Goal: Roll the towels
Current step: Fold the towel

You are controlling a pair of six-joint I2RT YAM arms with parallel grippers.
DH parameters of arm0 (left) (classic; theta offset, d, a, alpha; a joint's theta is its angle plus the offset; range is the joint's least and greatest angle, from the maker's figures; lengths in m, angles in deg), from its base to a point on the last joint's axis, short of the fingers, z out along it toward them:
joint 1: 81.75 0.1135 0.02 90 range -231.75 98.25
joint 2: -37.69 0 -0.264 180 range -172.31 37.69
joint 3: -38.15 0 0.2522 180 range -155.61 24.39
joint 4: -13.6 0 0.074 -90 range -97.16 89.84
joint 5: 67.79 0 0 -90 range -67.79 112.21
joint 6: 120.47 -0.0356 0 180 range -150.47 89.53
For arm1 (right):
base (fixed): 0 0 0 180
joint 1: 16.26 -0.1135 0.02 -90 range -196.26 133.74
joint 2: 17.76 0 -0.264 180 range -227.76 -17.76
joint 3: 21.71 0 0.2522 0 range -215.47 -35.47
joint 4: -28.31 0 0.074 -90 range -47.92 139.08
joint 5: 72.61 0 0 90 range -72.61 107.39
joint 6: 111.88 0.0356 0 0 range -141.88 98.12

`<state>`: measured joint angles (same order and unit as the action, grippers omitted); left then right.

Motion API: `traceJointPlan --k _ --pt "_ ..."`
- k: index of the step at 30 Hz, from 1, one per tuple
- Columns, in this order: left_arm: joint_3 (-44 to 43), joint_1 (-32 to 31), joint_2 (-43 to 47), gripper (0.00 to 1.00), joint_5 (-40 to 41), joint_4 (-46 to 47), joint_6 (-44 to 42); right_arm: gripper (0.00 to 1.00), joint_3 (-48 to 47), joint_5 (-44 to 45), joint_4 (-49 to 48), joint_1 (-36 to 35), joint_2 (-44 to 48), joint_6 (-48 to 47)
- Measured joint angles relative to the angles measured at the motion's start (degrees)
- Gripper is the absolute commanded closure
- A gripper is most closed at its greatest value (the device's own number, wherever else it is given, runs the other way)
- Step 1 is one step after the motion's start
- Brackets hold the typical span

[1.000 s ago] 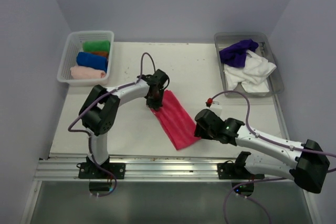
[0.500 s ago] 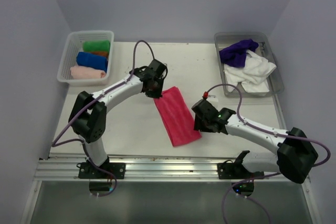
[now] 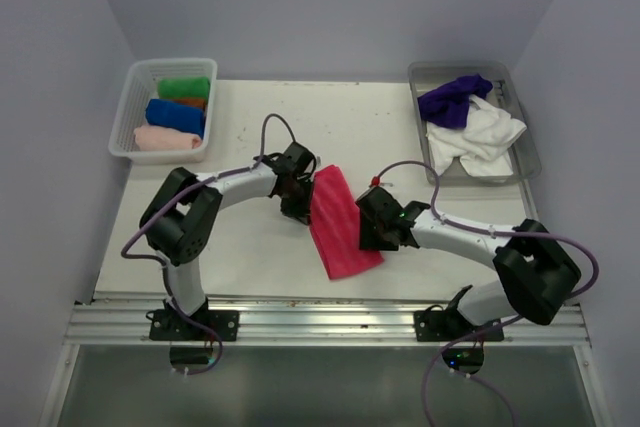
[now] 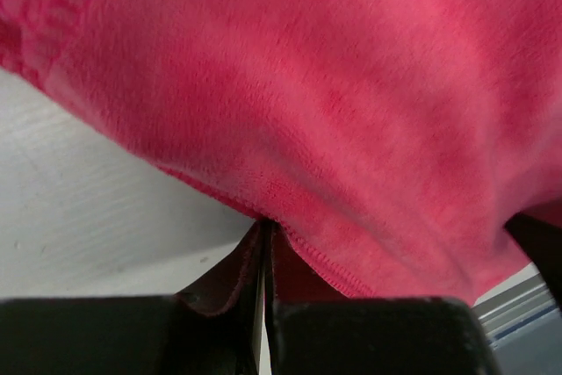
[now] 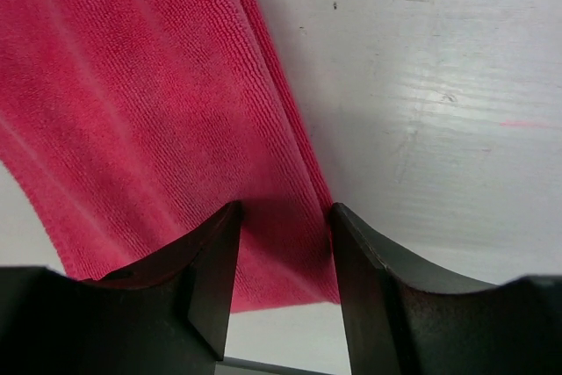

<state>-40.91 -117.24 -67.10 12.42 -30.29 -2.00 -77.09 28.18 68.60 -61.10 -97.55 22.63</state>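
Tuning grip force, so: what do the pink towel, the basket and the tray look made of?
Pink towel: soft cloth, probably microfibre; fine ribbed pile, stitched hem. Basket: white plastic, apparently; matte lattice walls. Tray: likely grey plastic; dull sheen.

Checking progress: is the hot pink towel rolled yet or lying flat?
Flat, not rolled: the hot pink towel lies as a long strip, no coil at either end.

A hot pink towel point(image 3: 338, 223) is lying on the bench point(image 3: 250, 247) as a long folded strip, slanting slightly. A purple towel point(image 3: 452, 99) and a white towel point(image 3: 478, 137) are lying crumpled in the grey tray point(image 3: 527, 152). A green towel point(image 3: 184, 87), orange towel point(image 3: 192, 103), blue towel point(image 3: 174, 115) and pale pink towel point(image 3: 166, 138) are sitting bundled in the white basket point(image 3: 128, 107).
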Motion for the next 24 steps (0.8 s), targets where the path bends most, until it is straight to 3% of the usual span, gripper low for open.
traceJointPlan --k 11,17,20,22,23,24 --pt "-11.15 2.78 -8.41 0.94 0.83 -0.48 -2.19 0.53 -3.43 -3.1 -5.7 0.0 -7.41 0.0" --pt "-11.1 5.11 -5.68 0.89 6.73 -3.69 -2.82 0.35 -3.28 -3.21 -5.73 -0.15 -5.14 -0.02" --pt "-7.61 3.52 1.46 0.89 8.04 -5.27 -2.21 0.34 -2.8 -2.95 -4.5 -0.42 -0.46 0.04" --pt "-4.66 1.44 7.48 0.89 8.55 -5.68 -1.01 0.41 -2.75 -2.86 -4.09 -0.92 2.8 0.24" --pt "-3.13 0.28 10.34 0.9 8.52 -5.88 -0.33 0.6 -2.75 -2.84 -4.02 -1.42 4.04 0.46" --pt "-1.62 -1.09 12.9 0.91 8.48 -5.84 0.5 0.71 -2.75 -2.82 -3.98 -2.21 4.92 0.59"
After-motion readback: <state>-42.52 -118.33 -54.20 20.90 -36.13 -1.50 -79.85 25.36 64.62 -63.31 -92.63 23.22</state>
